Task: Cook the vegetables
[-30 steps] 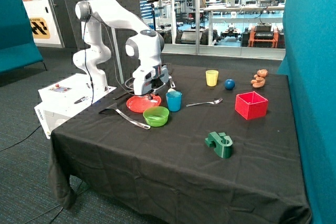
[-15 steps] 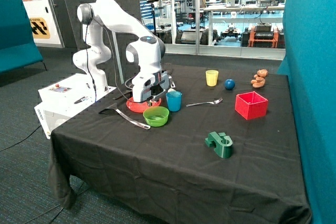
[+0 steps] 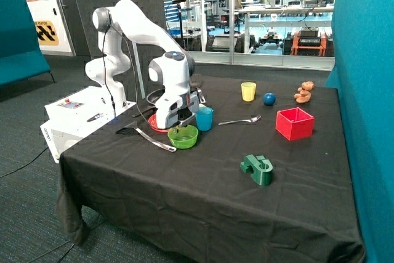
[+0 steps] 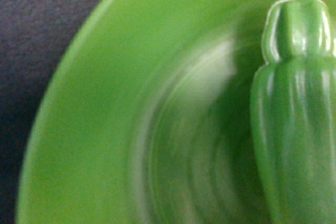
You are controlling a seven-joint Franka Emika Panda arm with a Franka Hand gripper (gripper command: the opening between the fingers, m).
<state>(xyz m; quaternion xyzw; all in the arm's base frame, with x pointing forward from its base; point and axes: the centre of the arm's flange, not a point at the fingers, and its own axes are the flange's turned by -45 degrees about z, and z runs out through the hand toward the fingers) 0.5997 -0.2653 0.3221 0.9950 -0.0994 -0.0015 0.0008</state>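
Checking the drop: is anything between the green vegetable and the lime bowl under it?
Nothing visible. The green vegetable hangs at the gripper directly over the lime bowl, whose inside looks bare.

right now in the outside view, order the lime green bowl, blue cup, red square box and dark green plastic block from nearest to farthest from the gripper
1. Lime green bowl: directly under the gripper.
2. Blue cup: just behind the bowl.
3. Dark green plastic block: toward the table's front edge.
4. Red square box: across the table, near the teal wall.
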